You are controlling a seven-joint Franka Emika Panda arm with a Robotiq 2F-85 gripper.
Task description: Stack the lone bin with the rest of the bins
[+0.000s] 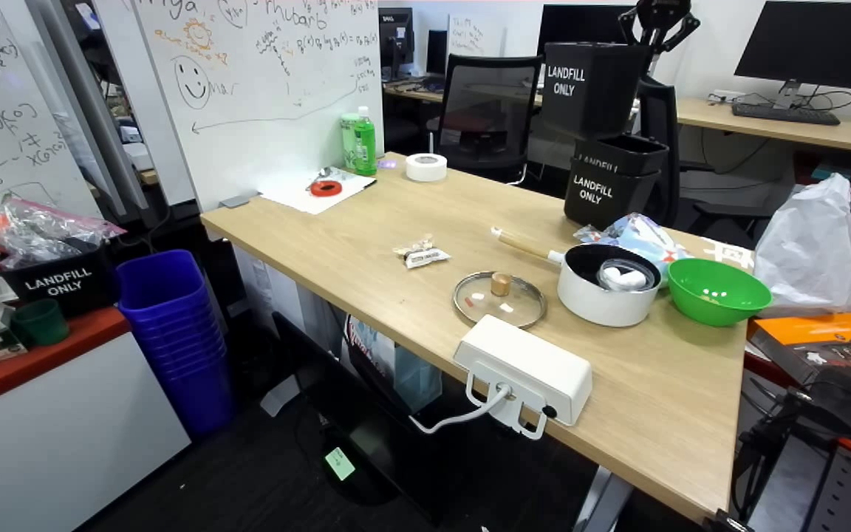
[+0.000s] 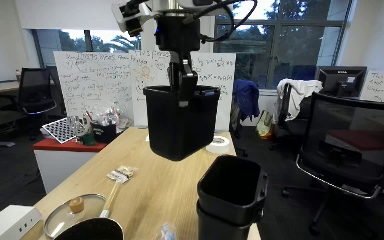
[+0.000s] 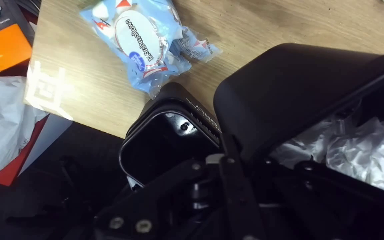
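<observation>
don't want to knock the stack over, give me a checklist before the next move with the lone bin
1. Gripper shut on the rim of the lone bin: ok
2. Lone bin mouth up: ok, crumpled white material inside
3. Lone bin lined up over the stack: not ok, it looks off to one side
4. Lone bin's underside higher than the stack's rim: cannot tell
5. Stack's top opening uncovered: ok
6. Stack's base fully on the table: cannot tell, partly hidden

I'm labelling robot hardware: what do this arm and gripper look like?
The visible part of the Franka arm is white, with looping black cables. The black Robotiq gripper has hinged linkages, a small blue light and a greyish fingertip pad.
</observation>
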